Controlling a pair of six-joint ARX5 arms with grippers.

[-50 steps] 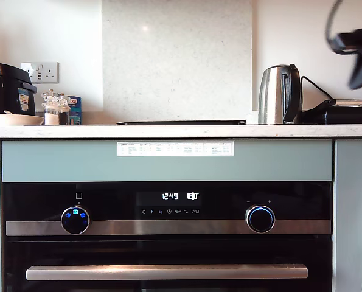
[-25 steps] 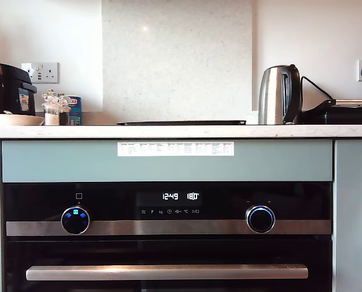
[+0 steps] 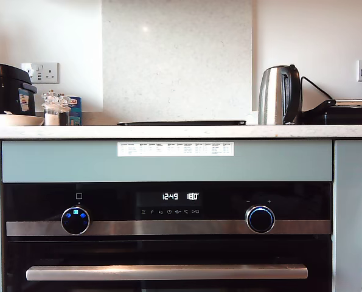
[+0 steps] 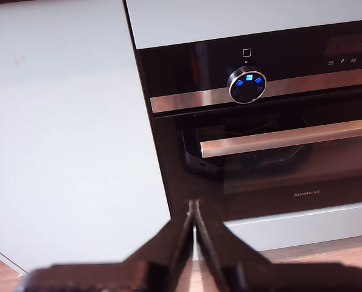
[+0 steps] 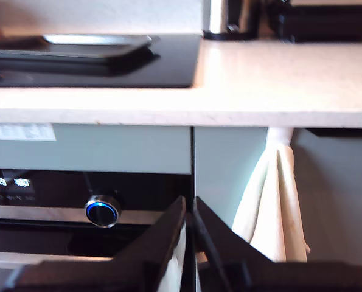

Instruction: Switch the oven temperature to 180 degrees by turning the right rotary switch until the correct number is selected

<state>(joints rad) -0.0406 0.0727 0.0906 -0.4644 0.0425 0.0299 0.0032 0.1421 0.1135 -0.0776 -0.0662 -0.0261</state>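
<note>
The right rotary switch (image 3: 260, 219), ringed in plain blue, sits at four o'clock from the display (image 3: 193, 196) on the oven (image 3: 107, 207) in the exterior view, and the display reads 180, so I judge the setting reached. My first tool (image 4: 193, 204) and my second tool (image 5: 191, 204) each have jaws pressed together on nothing, apart from the switch; any brush or twist now would knock the number off 180.

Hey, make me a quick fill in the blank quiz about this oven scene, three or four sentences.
The display on the oven reads 12:49 and ____ degrees.
The right rotary switch glows with a plain ____ ring.
The kettle stands toward the exterior view's ____ side.
My second hand is ____, holding nothing.
Missing words: 180, blue, right, shut.
</note>
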